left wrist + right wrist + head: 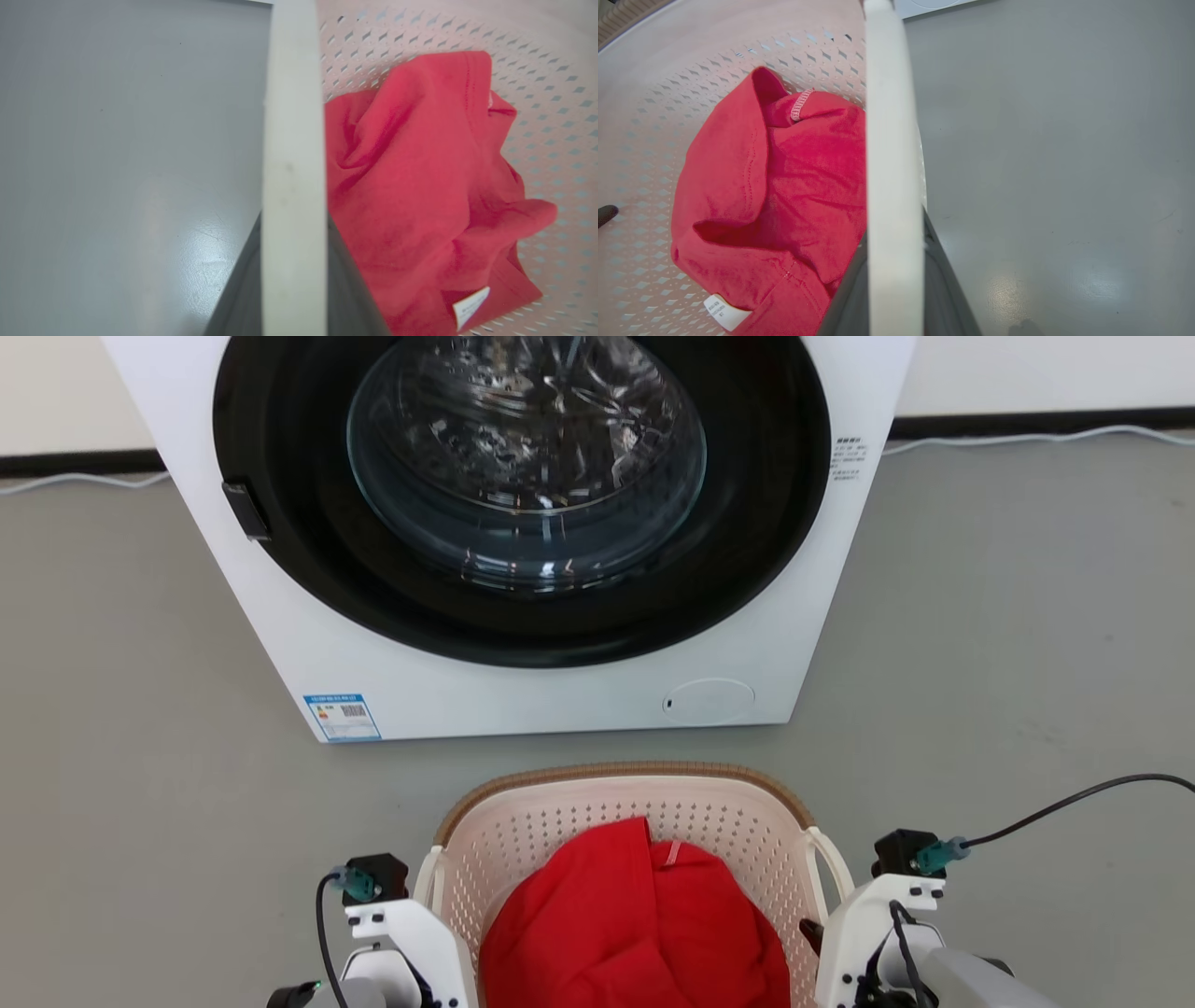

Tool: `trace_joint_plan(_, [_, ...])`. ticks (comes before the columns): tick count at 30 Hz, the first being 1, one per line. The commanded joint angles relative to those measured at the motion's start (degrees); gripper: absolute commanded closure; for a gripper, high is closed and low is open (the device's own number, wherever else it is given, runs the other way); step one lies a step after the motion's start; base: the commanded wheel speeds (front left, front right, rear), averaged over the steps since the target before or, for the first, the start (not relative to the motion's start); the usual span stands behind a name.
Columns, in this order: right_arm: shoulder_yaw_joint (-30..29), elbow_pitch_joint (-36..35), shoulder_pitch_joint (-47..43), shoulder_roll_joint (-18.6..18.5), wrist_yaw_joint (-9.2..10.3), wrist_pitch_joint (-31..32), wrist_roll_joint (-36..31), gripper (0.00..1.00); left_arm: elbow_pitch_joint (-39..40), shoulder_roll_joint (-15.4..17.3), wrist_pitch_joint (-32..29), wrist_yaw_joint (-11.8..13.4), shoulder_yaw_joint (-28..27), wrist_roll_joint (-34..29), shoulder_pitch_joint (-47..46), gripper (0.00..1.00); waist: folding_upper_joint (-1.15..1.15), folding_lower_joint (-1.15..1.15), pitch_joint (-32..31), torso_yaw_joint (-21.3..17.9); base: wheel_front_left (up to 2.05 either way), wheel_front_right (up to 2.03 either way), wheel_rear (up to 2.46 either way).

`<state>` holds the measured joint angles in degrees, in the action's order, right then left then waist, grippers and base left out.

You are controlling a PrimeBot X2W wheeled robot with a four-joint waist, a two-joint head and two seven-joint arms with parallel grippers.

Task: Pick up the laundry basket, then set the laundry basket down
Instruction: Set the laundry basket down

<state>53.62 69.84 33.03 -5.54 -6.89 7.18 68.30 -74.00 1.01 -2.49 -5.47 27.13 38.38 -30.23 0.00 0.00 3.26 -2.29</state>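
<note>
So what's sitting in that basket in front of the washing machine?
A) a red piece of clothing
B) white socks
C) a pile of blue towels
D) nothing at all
A: a crumpled red garment with a small white label lies inside the laundry basket, against its perforated cream walls.

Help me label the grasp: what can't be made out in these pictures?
- Left wrist view: left tool contact faces, behind the white loop handle.
- Right wrist view: right tool likewise, behind the other handle.
- Head view: laundry basket base, under the red garment; near rim cut off by the bottom edge.
- Garment label print: too small.
</note>
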Motion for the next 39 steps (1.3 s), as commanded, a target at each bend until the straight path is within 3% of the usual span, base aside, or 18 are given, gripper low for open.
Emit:
trace_joint_plan(1, [0.5,-0.7,2.2,-1.3,-0.59,-1.6,0.2,1.00,1.0,2.5,0.6,-0.4,-1.0,0.2,-2.5,1.00,0.00,0.00,0.9,0.0,0.00,0.00,0.00])
trace_joint_plan(39, [2.5,-2.2,15.0,-1.8,-0.59,-11.1,-0.1,1.00,1.1,5.3,6.9,0.1,1.1,-0.8,-16.4,1.00,0.00,0.00,23.8,0.8,0.00,0.00,0.00])
